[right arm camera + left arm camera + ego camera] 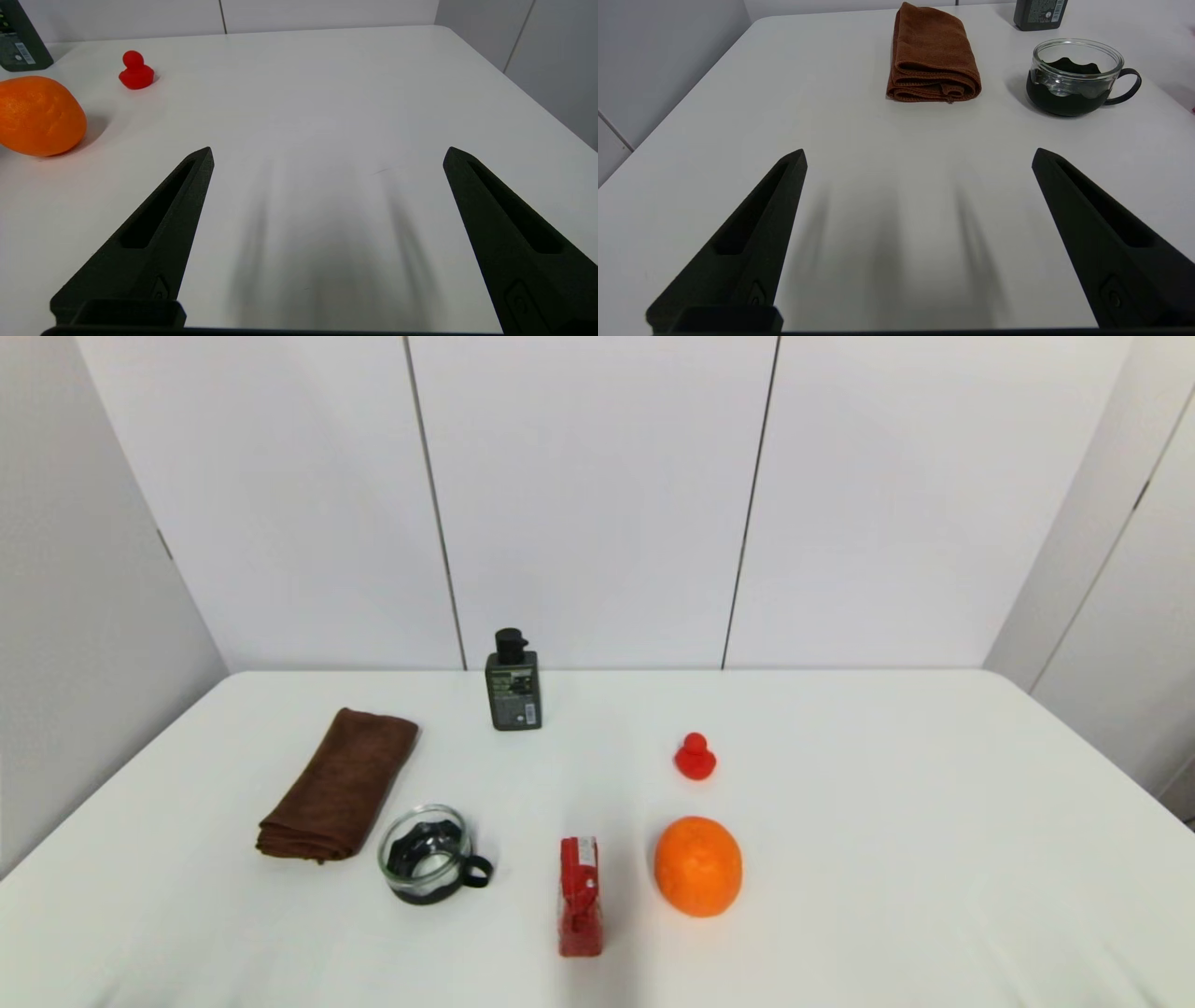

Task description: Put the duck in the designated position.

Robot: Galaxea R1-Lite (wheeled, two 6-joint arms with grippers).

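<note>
The duck [695, 757], a tiny glossy red toy, stands on the white table right of centre, just behind the orange fruit [698, 865]. The right wrist view shows the duck [136, 72] far off, beyond the fruit [39, 115]. My right gripper [327, 154] is open over bare table, well short of the duck, with nothing between its fingers. My left gripper [919, 155] is open too, low over bare table near the front left. Neither arm shows in the head view. The designated position carries no mark that I can make out.
A folded brown cloth [342, 782] lies at the left, with a glass cup [428, 854] on a black base beside it. A dark bottle [513, 683] stands at the back centre. An upright red packet [580, 896] stands near the front, left of the fruit.
</note>
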